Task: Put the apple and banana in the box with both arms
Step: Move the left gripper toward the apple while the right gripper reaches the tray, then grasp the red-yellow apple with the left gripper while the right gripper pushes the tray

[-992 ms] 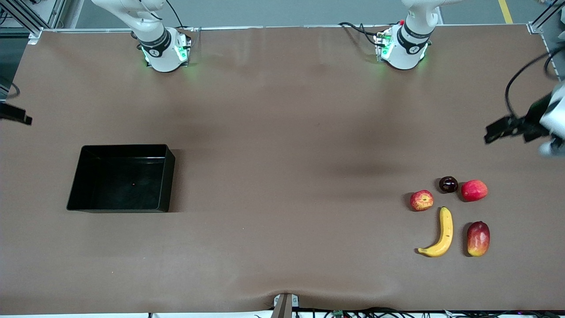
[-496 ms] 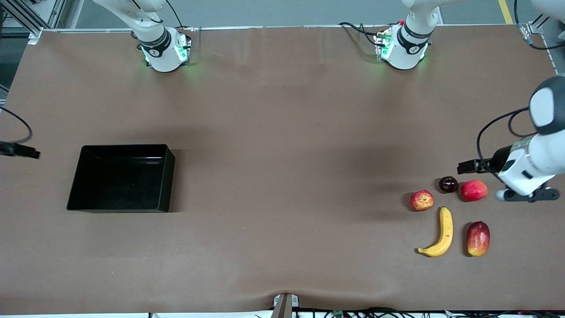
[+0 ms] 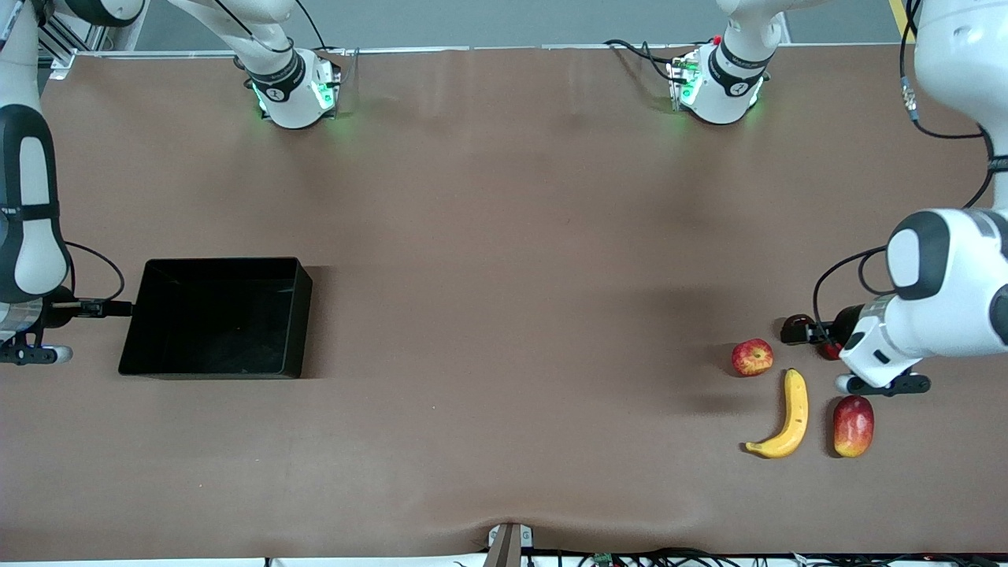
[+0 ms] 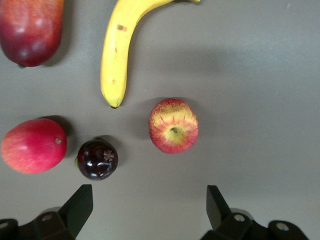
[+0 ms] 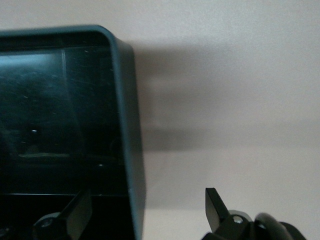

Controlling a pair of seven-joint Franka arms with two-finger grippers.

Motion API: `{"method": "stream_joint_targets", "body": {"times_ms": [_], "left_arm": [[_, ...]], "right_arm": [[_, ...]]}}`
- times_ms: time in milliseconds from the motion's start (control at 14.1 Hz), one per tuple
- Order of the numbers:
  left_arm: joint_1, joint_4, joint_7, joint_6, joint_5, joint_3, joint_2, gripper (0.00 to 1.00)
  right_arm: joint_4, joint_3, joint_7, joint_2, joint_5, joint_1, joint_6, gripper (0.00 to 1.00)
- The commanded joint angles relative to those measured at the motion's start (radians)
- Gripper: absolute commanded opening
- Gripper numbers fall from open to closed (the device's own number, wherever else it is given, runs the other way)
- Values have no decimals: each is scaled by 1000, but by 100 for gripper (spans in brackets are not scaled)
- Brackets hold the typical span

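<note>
The apple [image 3: 752, 357], red with yellow streaks, lies on the table at the left arm's end. The yellow banana [image 3: 787, 417] lies nearer the front camera than the apple. In the left wrist view my left gripper [image 4: 148, 195] is open and empty, above the table beside the apple [image 4: 173, 125] and banana [image 4: 122, 50]. The left arm's wrist [image 3: 906, 331] hangs over the fruit group. The black box [image 3: 303, 315] is empty, at the right arm's end. My right gripper [image 5: 146, 197] is open and empty over the box's end wall [image 5: 127, 125].
A dark cherry-like fruit [image 4: 97, 159] and a smooth pinkish-red fruit [image 4: 32, 145] lie beside the apple, mostly hidden under the left wrist in the front view. A red-yellow mango-like fruit [image 3: 853, 425] lies beside the banana.
Both arms have swung in from the table's ends. The left wrist came over the fruit group, and the right wrist came to the box's end. The fruits and box have not moved.
</note>
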Motion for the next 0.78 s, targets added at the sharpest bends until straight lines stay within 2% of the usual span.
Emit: {"method": "stream_joint_targets", "body": {"times_ms": [0,71,213,425,496,709], "left_arm": [[3,12,-20,27,-5,-3,31,100],[3,9,-21,43,-6,-5,37,100],[6,9,-26,69,-11,-5,51,100],[-6,-2,-29,113,-20,-5,86,100],[-7,-20,-29,139,-20,-5,95,100],[-9,-45,-31,187,-20,-5,109,100]], "right_arm": [[-63,22,-57,-16,18,-13,64,100],[-88,23,-57,-17,18,-10,69,84],[-97,39,-57,-16,19,-14,72,60],[-102,45,-57,-14,41,-13,70,6],[-117,45,-58,-14,79,-10,70,0],[-114,43,-58,-19,88,-7,69,0]]}}
